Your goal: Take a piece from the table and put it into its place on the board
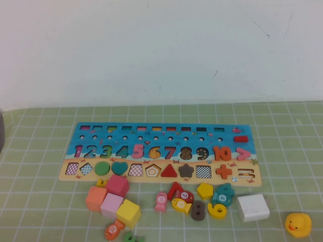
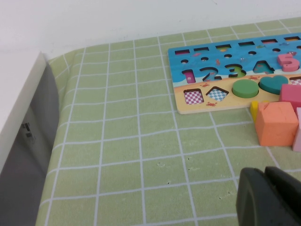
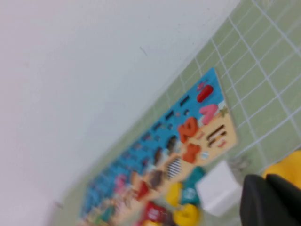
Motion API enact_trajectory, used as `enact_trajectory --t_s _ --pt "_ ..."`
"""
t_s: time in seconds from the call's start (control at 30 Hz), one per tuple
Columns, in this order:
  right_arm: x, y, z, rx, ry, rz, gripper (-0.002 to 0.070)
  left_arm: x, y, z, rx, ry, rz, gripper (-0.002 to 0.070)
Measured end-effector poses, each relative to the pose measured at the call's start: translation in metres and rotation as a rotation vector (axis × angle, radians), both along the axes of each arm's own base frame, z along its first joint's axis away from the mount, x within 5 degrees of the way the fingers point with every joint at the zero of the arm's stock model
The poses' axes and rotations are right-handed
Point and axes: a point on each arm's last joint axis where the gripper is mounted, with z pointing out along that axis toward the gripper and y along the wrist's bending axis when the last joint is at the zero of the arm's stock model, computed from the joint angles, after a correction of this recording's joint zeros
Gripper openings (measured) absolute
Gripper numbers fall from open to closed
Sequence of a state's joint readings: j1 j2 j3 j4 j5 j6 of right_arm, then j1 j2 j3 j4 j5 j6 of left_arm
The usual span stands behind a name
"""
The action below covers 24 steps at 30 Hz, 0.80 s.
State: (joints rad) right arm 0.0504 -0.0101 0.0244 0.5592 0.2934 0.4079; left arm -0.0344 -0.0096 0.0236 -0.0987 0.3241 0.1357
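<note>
We find the board (image 1: 161, 151) lying flat on the surface (image 1: 45, 166), slots upward for insertion. The piece (image 1: 218, 210) lies loose below its right half. Both grippers hang back: right gripper (image 3: 272, 201) fingers closed, empty; left gripper (image 2: 268, 197) likewise.

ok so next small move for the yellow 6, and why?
Probably bring the right hand over the yellow 6 and open it. The piece lies loose beside the white block, below the board; the right hand is shut, empty, off it. The left hand sits far left.
</note>
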Motion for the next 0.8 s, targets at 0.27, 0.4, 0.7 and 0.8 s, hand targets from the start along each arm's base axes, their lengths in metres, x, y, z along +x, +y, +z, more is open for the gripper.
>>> enact_trajectory --t_s 0.27,0.4,0.7,0.8 --pt "-0.013 0.008 0.074 -0.623 -0.191 0.242 -0.0001 0.0 0.0 0.0 0.0 0.0 0.0 -0.0001" --pt "-0.002 0.013 0.13 -0.99 -0.139 0.494 -0.0001 0.0 0.0 0.0 0.0 0.0 0.0 -0.0001" --pt "0.052 0.024 0.197 -1.283 -0.105 0.958 -0.0001 0.0 0.0 0.0 0.0 0.0 0.0 -0.0001" --pt "0.078 0.036 0.204 -1.303 -0.121 1.087 -0.0001 0.0 0.0 0.0 0.0 0.0 0.0 -0.0001"
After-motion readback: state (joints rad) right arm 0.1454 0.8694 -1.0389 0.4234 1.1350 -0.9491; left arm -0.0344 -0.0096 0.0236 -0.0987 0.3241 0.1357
